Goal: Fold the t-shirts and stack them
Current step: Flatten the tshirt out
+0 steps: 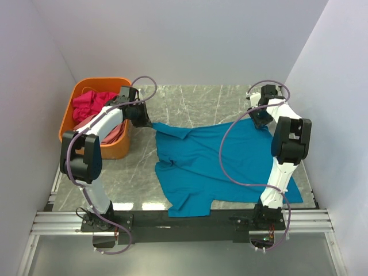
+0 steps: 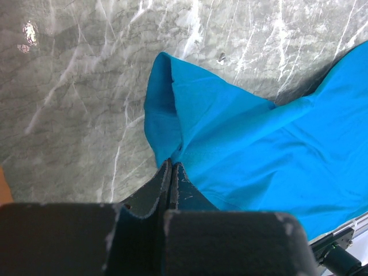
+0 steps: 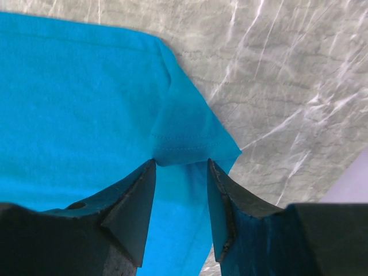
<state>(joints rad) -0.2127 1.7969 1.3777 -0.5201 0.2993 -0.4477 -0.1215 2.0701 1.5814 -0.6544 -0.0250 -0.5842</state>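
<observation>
The teal-blue t-shirt lies spread and rumpled on the marble table. My left gripper is shut on the shirt's far left corner; in the left wrist view the jaws pinch a fold of teal cloth. My right gripper is over the shirt's far right corner. In the right wrist view it is open, jaws straddling a stitched hem of the shirt. The magenta-pink t-shirt and the salmon-pink t-shirt lie crumpled in the basket.
The orange plastic basket stands at the far left of the table, close to my left arm. White walls close in the left, back and right sides. A metal rail runs along the near edge, and the shirt's near edge reaches it.
</observation>
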